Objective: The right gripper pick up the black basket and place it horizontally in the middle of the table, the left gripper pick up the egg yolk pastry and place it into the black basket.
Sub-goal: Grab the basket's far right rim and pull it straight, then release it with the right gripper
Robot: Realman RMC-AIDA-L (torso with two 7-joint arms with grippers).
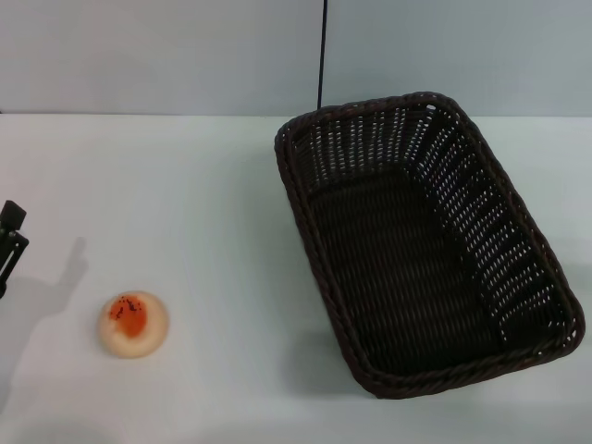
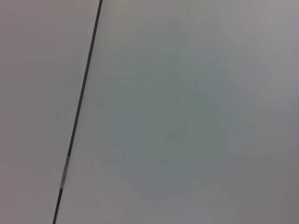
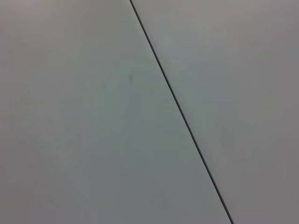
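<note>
The black basket is a large dark woven wicker basket on the right half of the white table, lying slantwise with its long side running from far to near. It is empty. The egg yolk pastry is a small cream dome with an orange-red patch, on the table at the near left. A small part of the left gripper shows at the left edge of the head view, to the left of the pastry and apart from it. The right gripper is out of view. Both wrist views show only a plain wall with a dark seam.
A pale wall with a thin dark vertical seam stands behind the table's far edge. Bare tabletop lies between the pastry and the basket.
</note>
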